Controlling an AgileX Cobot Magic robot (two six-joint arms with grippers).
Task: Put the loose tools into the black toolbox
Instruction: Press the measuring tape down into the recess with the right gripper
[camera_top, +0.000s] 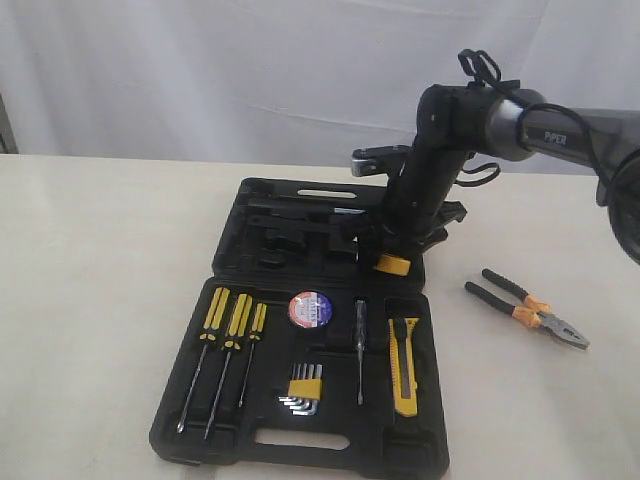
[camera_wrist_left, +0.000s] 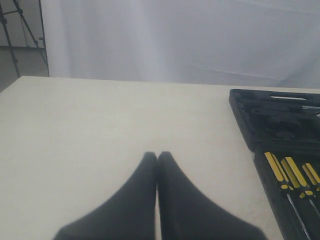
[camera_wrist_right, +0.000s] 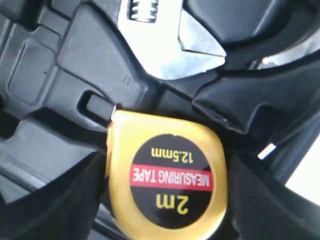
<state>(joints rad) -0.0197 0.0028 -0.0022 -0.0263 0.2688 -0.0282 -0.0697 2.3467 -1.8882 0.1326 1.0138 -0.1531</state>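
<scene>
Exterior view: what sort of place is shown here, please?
Probably a robot test bench in a lab, not a real workshop: a pale table, a white curtain behind it, and a robot arm over an open black toolbox.

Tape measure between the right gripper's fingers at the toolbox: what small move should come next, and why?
Either close the right gripper on the tape measure or open it and lift up; the view does not settle which. The tape measure seems to rest in the back half of the toolbox, beside the wrench, with a finger on each side; whether it is gripped cannot be told. The pliers lie on the table.
</scene>
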